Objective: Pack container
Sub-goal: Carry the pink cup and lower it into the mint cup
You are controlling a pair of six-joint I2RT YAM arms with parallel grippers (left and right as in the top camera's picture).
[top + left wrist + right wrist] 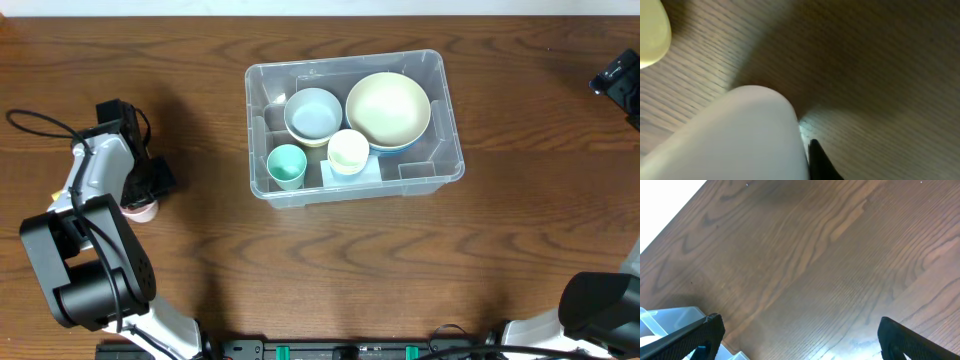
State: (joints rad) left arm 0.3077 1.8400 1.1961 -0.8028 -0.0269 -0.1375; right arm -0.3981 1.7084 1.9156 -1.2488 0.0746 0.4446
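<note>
Container [432,165]: the large clear plastic rectangular bin with rounded corners; you find it at the middle of the dark brown wooden table [520,260], well apart from both arms.
Inside, right: a big pale yellow round bowl [388,106] sits in a blue bowl [400,149] whose rim just shows beneath it.
Inside, left: a pale blue-grey bowl [313,112] sits just beside the yellow one.
Inside, front: a small teal cup [287,164] and a small cream cup [348,151] stand upright, near each other.
Left gripper [146,195]: your jaws are closed, over the table's left side. A small pale pink round object [141,211] sits right at them, and you cannot tell whether it is pinched. Your left wrist view shows a pale blurred rounded shape [740,140] beside a black fingertip [821,162].
Right gripper [800,325]: your jaws stand wide apart with only bare wood between them. A corner of the bin shows at the lower left of that wrist view.
</note>
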